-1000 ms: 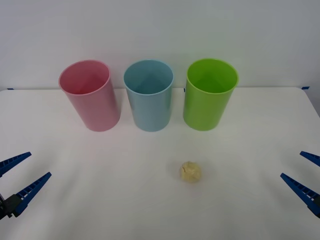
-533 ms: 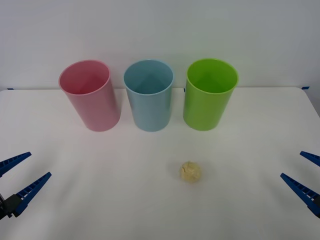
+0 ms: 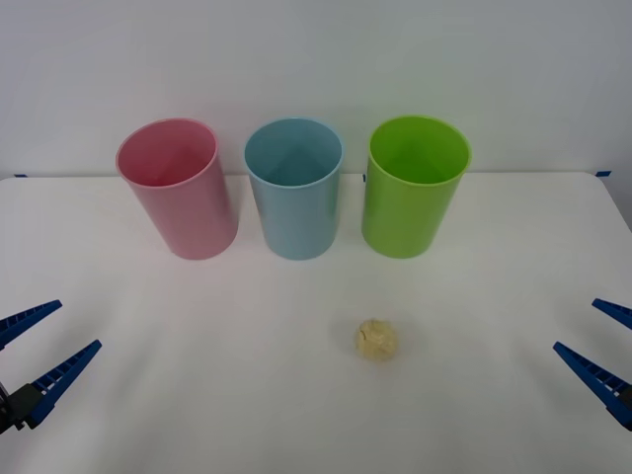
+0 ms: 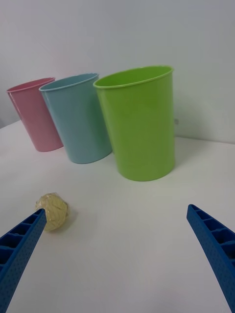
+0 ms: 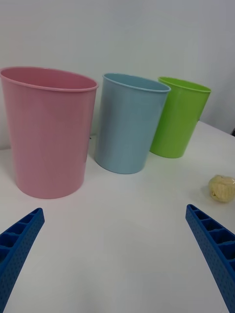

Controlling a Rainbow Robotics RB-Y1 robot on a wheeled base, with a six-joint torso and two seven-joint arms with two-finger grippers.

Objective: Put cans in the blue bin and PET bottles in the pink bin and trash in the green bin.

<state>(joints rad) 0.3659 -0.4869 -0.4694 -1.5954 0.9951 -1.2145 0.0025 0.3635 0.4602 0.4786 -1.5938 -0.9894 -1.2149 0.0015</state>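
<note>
Bins upright in row at far side of white table [image 3: 513, 257]: pink bin [image 3: 178, 188] left, blue bin [image 3: 294, 188] middle, green bin [image 3: 413, 186] right. Left gripper [image 3: 35, 348] at near left edge, jaws spread, empty. Right gripper [image 3: 602, 341] at near right edge, jaws spread, empty. Trash [image 3: 376, 339] alone on tabletop, nearer than green bin, well apart from both grippers.

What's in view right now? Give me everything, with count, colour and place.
pink bin: 1, pink, upright at the far left of the row of three.
blue bin: 1, light blue, upright in the middle of the row.
green bin: 1, lime green, upright at the right end of the row.
trash: 1, pale yellowish paper ball, on the table in front of the green bin, apart from it.
table: 1, white.
left gripper: 1, blue, open, near left edge.
right gripper: 1, blue, open, near right edge.
</note>
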